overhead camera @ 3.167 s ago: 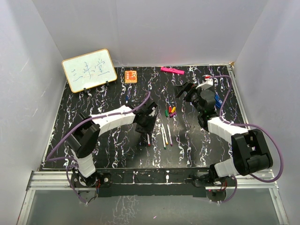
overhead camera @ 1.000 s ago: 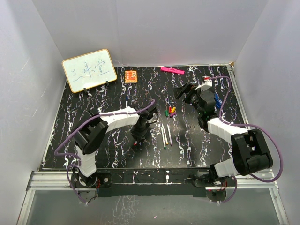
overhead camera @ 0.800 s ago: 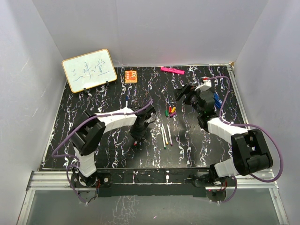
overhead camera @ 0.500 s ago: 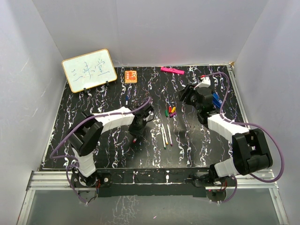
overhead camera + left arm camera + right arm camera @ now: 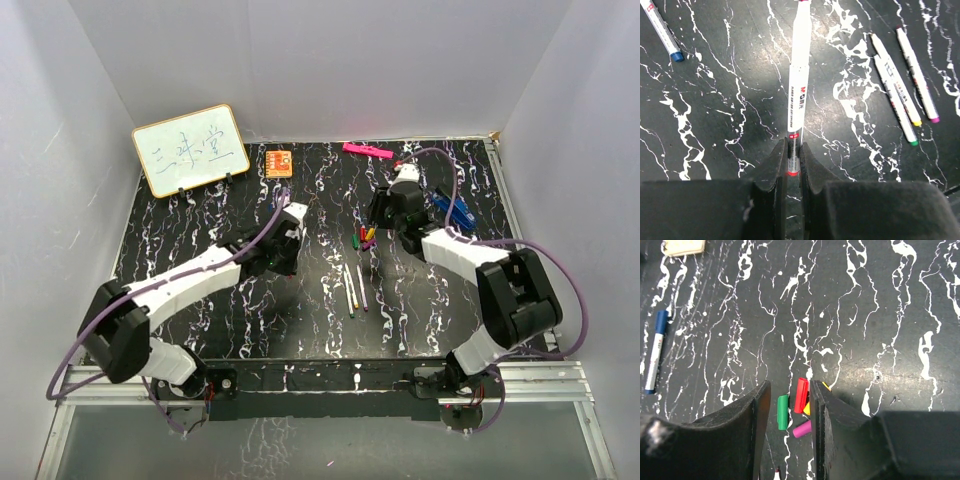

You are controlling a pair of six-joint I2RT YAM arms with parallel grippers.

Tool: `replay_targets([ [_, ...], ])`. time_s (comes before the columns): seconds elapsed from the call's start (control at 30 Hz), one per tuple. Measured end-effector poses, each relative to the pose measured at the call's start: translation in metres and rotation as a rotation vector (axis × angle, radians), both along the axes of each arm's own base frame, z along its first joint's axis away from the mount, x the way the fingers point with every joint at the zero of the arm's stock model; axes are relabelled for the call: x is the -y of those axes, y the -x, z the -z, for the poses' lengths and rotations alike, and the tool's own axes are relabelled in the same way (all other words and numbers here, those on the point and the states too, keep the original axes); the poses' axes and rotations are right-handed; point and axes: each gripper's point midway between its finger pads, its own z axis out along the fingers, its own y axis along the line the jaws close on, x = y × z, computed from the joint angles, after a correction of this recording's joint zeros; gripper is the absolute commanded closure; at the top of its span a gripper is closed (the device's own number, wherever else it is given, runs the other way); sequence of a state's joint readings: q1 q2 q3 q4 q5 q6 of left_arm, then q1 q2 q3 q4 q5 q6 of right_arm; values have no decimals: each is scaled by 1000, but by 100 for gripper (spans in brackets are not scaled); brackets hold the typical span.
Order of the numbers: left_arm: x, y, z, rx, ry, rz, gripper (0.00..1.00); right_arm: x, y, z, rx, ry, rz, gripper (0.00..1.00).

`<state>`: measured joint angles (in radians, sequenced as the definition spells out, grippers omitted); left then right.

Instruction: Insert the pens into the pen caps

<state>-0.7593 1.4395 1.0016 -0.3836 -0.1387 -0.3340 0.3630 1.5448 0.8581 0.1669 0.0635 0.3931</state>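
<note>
Pinching slender white pen (image 5: 797,90), left tool (image 5: 793,146); red-banded end.

- Right gripper (image 5: 789,390) hovers above and beyond the cap cluster (image 5: 365,238), jaws apart. The red cap (image 5: 801,395) lies on the table, well below the fingers; so does the green cap (image 5: 783,412).
- Three loose pens (image 5: 354,290) lie just near of the cluster, so a low approach from the near side is blocked.
- Left arm (image 5: 200,275) cuts diagonally across left-centre. The left gripper (image 5: 792,147) clamps a pen (image 5: 799,85) that sticks out ahead.
- Bare table (image 5: 420,300) right of the loose pens, and far-centre between orange card (image 5: 279,161) and pink bar (image 5: 366,151): passable.
</note>
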Motion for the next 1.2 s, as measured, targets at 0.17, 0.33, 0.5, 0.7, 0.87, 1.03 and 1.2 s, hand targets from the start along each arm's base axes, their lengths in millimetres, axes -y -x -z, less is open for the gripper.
replay_targets([
  [0.17, 2, 6, -10, 60, 101, 11, 100, -13, -5, 20, -52, 60, -26, 64],
  [0.33, 7, 10, -25, 131, 213, 31, 100, -23, -5, 41, -102, 117, -47, 64],
  [0.5, 14, 11, -46, 228, 339, 53, 100, -25, -10, 55, -140, 158, -40, 65],
  [0.7, 16, 9, -50, 280, 394, 52, 100, -22, -13, 73, -190, 204, -22, 65],
  [0.87, 19, 9, -45, 268, 387, 65, 100, -18, -10, 85, -226, 237, -21, 65],
  [1.03, 23, 10, -41, 250, 391, 85, 100, -18, -8, 89, -242, 253, -26, 65],
  [1.2, 26, 9, -45, 262, 408, 92, 100, -20, -11, 88, -238, 262, -23, 66],
])
